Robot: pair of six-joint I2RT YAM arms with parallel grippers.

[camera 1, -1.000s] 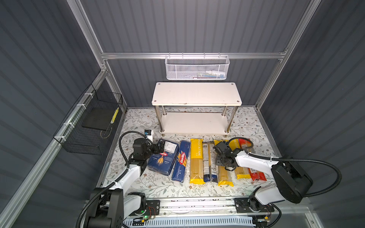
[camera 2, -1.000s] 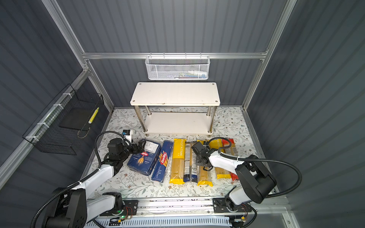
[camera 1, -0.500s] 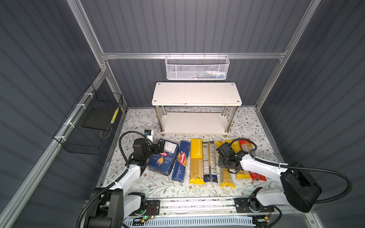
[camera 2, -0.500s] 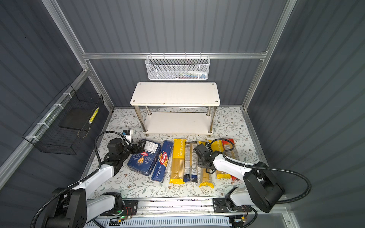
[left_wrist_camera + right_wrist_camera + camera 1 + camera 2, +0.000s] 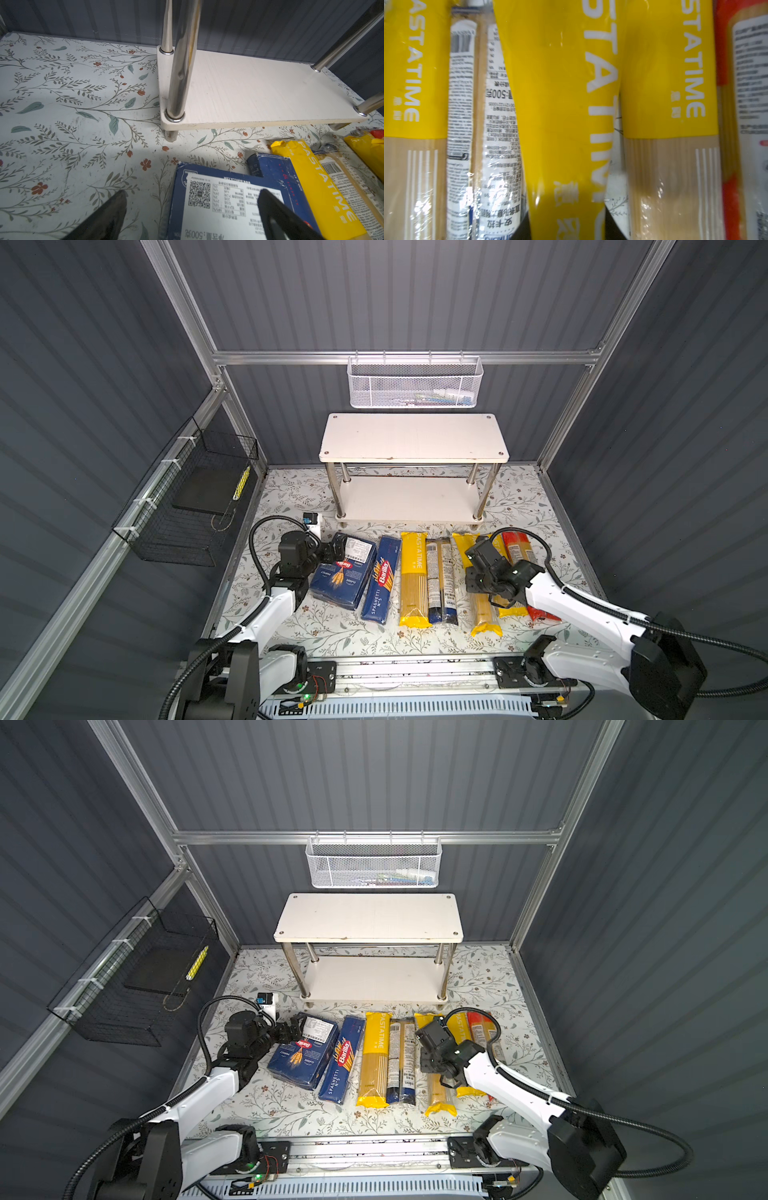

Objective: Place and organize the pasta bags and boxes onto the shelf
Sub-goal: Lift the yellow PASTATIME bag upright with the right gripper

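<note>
Nothing is on the shelf (image 5: 415, 439) yet: both white boards are bare. All seven packs but the middle PASTATIME bag, which is being lifted, lie in a row on the floral table (image 5: 286, 493), just on its near side. From the left: the wide Barilla box (image 5: 343, 576), the slim SPAGHETTI box (image 5: 380, 580), the left PASTATIME bag (image 5: 413, 578), the dark bag (image 5: 441, 580), the middle PASTATIME bag (image 5: 560, 104), the right PASTATIME bag (image 5: 670, 83) and the red-ended bag (image 5: 519, 549). The left gripper (image 5: 193, 195) stands open, its fingers straddling the wide box's far left corner. The right gripper (image 5: 566, 228) is pinched on the middle PASTATIME bag. I judge the first placements are only starting, with all seven left
</note>
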